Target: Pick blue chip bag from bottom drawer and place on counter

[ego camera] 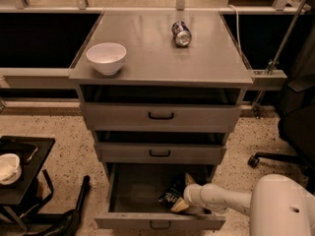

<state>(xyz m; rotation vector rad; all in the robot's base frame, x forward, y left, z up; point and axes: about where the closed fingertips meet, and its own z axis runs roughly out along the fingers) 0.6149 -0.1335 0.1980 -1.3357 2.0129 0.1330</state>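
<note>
The bottom drawer (160, 222) is pulled open. The blue chip bag (170, 195) lies inside it, right of the middle, dark with white lettering. My gripper (184, 192) reaches into the drawer from the right on a white arm. Its two tan fingertips (179, 205) stand apart, one behind and one in front of the bag's right end. The gripper is open and the bag rests on the drawer floor. The counter (157, 58) is the grey top of the cabinet.
A white bowl (106, 57) stands at the counter's front left and a drink can (181, 33) lies at its back. The two upper drawers (161, 115) are partly open. A small black side table (22, 173) with a white bowl stands at the left. An office chair base (275, 159) is at the right.
</note>
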